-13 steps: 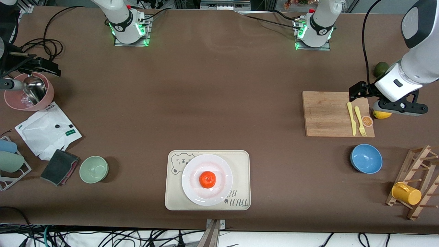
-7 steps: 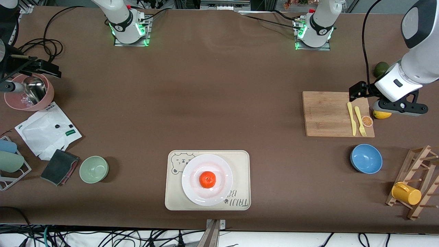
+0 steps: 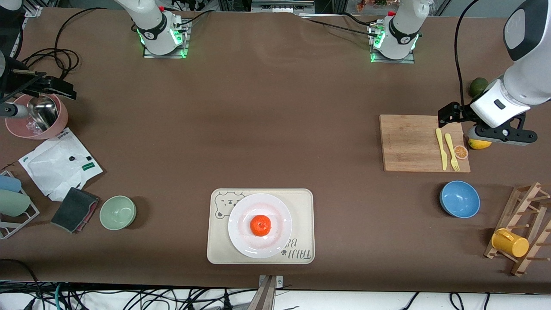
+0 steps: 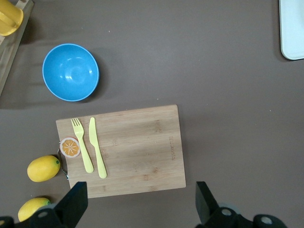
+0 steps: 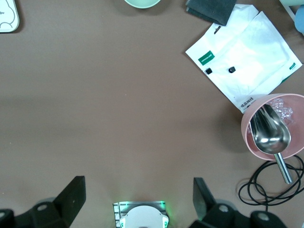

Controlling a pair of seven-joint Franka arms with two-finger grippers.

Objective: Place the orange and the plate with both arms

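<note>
The orange [image 3: 260, 225] sits in the middle of the white plate [image 3: 241, 215], which rests on the cream bear-printed tray [image 3: 303, 206] near the table's front edge. My left gripper [image 3: 501, 134] hangs open and empty high over the cutting board's end; its fingers [image 4: 72, 205] frame bare table beside the board [image 4: 133, 152]. At the right arm's end of the table, my right gripper [image 3: 13, 101] is open above the pink bowl; its fingers [image 5: 71, 197] hold nothing.
A cutting board [image 3: 413, 142] carries a yellow knife, a fork and an orange slice [image 3: 461, 151], with a lemon [image 3: 479, 144] beside it. Blue bowl [image 3: 459, 199], cup rack [image 3: 523, 232], green bowl [image 3: 118, 212], pink bowl with scoop [image 3: 36, 116] and white bag [image 3: 60, 163] lie around.
The right gripper has drifted slightly toward its end of the table. The left arm, orange and plate have not moved.
</note>
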